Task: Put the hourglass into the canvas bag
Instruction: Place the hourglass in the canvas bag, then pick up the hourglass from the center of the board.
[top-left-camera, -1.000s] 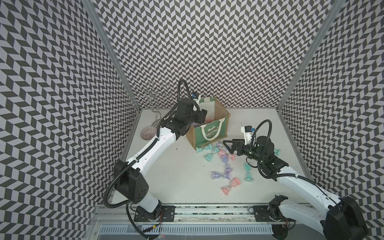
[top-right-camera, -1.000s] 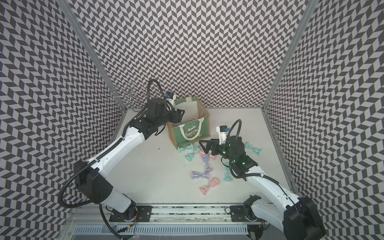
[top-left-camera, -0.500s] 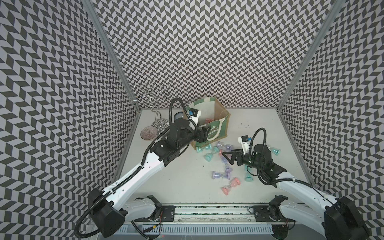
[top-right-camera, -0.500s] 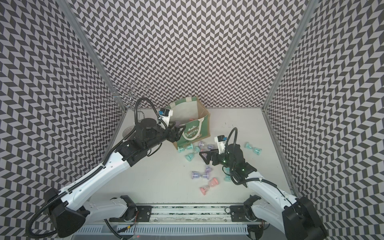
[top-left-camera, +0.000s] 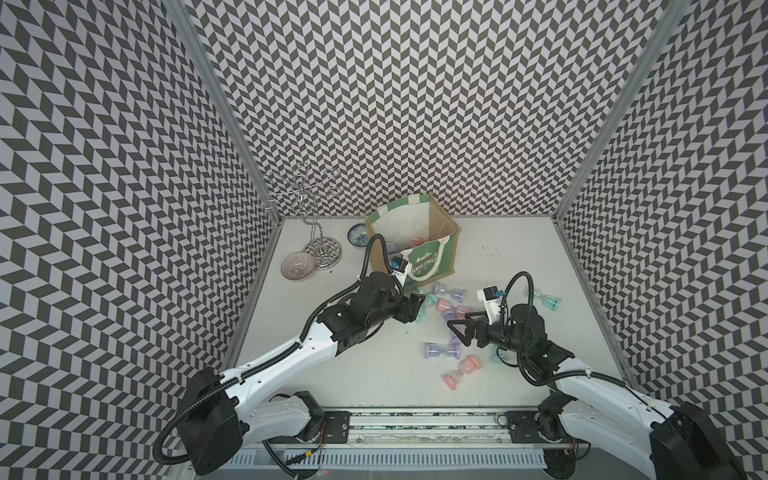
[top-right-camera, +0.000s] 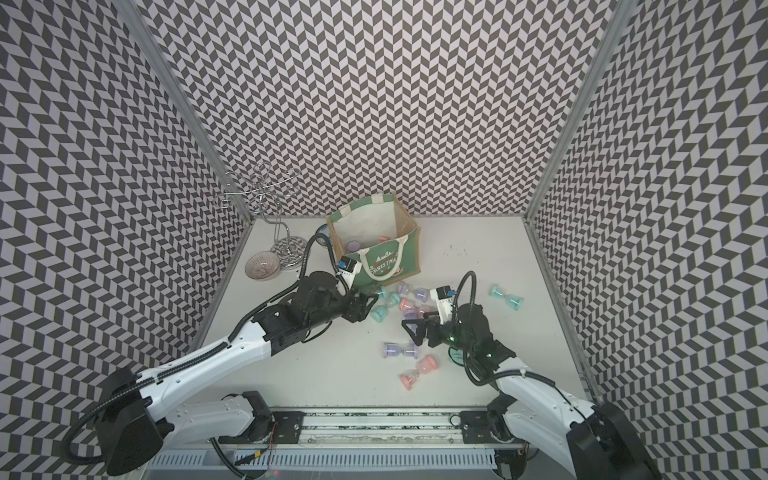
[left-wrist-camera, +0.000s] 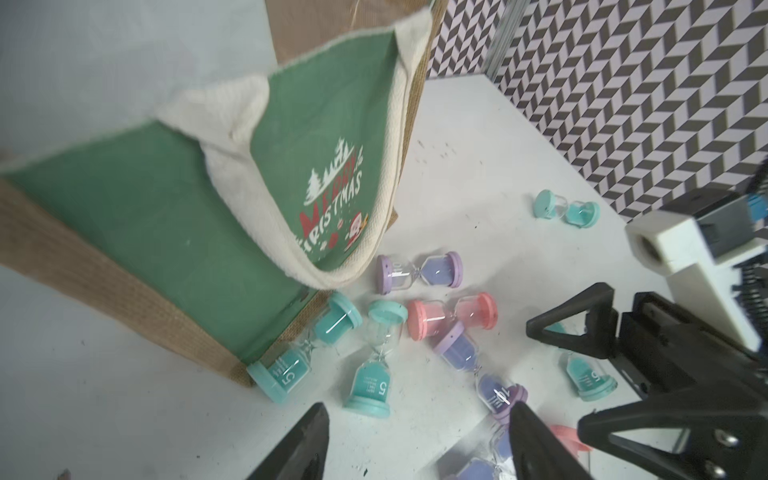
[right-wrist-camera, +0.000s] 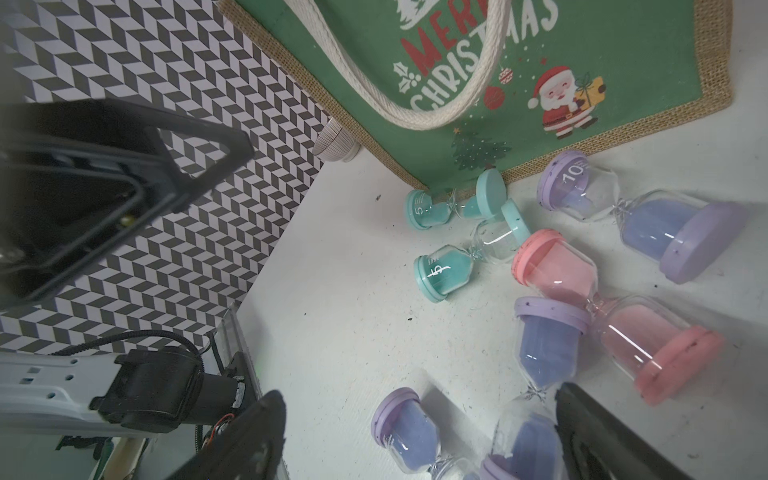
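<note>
at the far left corner a wire stand (top-left-camera: 314, 226) rises from a round base, and a pinkish bowl (top-left-camera: 296, 266) sits just beside it on the table (top-left-camera: 374, 374), its streaked inside facing up. a small blue-patterned dish (top-left-camera: 357, 242) lies just beside the left wall of the canvas bag (top-left-camera: 441, 226). the bag stands open near the back wall, green front panel toward the arms, a white rope handle (right-wrist-camera: 419, 120) hanging down over that panel. on its white-lined floor, in both top views, lie a purple hourglass (top-right-camera: 353, 245) and a pink hourglass (top-right-camera: 382, 240), near each other. the left gripper (top-left-camera: 417, 309) hangs low by the bag's front left corner, jaws parted, with a purple hourglass on the table between them in the left wrist view. along the foot of the bag a heap of hourglasses (top-left-camera: 446, 305) lies tipped over: two teal hourglasses (left-wrist-camera: 376, 365) nearest the left gripper, one touching the bag's bottom edge, then purple and pink ones crossing each other. the right gripper (top-left-camera: 455, 332) is spread wide and grips nothing; in the right wrist view two purple ones lie on the table between its fingers (right-wrist-camera: 602, 428). nearer the front edge a purple one and a pink one lie apart from the heap, and a lone teal hourglass (top-left-camera: 545, 300) rests well off to the right.
</note>
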